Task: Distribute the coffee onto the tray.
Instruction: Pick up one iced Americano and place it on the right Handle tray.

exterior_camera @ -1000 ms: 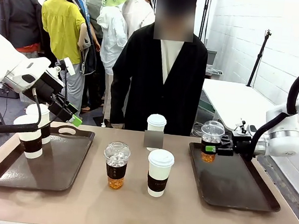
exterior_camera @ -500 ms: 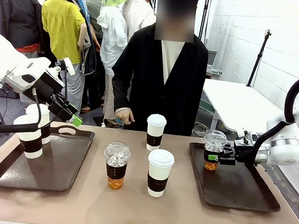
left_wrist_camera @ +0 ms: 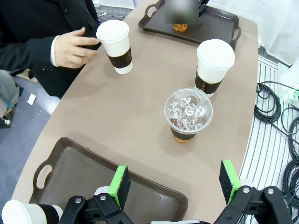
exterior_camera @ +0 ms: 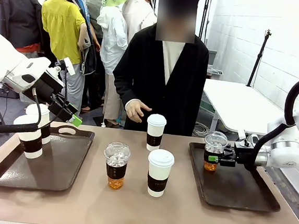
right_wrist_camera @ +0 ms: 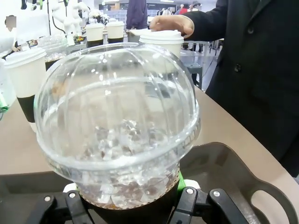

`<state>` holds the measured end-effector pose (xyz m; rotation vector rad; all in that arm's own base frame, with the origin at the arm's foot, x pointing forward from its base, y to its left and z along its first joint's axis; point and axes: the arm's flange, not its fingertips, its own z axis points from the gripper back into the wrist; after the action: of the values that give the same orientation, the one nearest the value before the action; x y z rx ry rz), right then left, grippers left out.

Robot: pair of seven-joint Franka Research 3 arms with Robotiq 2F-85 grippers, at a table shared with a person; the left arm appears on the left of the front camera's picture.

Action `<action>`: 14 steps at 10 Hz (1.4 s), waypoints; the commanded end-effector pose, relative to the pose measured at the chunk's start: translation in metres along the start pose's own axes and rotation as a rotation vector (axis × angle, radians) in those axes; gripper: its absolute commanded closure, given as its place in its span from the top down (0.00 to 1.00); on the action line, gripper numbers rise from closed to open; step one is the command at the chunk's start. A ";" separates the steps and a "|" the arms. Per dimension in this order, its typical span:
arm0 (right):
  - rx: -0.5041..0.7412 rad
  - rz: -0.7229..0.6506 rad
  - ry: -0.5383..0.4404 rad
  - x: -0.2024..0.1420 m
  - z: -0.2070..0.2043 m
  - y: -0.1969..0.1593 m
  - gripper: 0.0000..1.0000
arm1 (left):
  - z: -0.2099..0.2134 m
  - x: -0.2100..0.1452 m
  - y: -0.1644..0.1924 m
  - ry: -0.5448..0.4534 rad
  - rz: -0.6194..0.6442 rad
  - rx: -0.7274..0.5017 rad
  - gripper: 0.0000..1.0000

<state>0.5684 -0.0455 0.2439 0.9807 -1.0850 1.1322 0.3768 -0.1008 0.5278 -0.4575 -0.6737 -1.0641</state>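
My right gripper [exterior_camera: 214, 159] is shut on the brown sleeve of a dome-lidded iced coffee [exterior_camera: 213, 150], holding it upright at the far left corner of the right tray [exterior_camera: 237, 190]. Its icy dome [right_wrist_camera: 117, 116] looms just above my right gripper [right_wrist_camera: 126, 205]. My left gripper [exterior_camera: 73, 117] hangs open and holds nothing above the left tray [exterior_camera: 55, 172], where two white lidded cups [exterior_camera: 29, 135] stand. Between the trays stand another iced cup [exterior_camera: 116, 164], a white cup [exterior_camera: 159, 171] and a farther white cup [exterior_camera: 156, 129]. Beneath my left gripper [left_wrist_camera: 175, 184] lies the left tray's edge [left_wrist_camera: 84, 168].
The person in a black coat stands at the far side, one hand [exterior_camera: 136, 110] hovering close to the farther white cup [left_wrist_camera: 114, 39]. Bare tabletop [exterior_camera: 141, 205] runs along the near edge. Cables [left_wrist_camera: 275, 107] lie on the floor beside the table.
My right gripper has lowered the iced coffee onto the right tray's corner and then held still. The person's hand has come up toward the farther white cup. The left arm has not moved.
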 end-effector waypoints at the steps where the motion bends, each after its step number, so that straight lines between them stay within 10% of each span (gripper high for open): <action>1: -0.005 -0.019 -0.040 0.004 0.001 -0.001 1.00 | -0.001 -0.002 0.002 -0.022 -0.014 -0.016 1.00; 14: -0.209 -0.141 -0.085 -0.010 0.065 0.067 1.00 | -0.001 -0.002 0.002 -0.022 -0.014 -0.016 1.00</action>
<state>0.4998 -0.1022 0.2461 0.9537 -1.1279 0.9007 0.3768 -0.1008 0.5278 -0.4572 -0.6736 -1.0641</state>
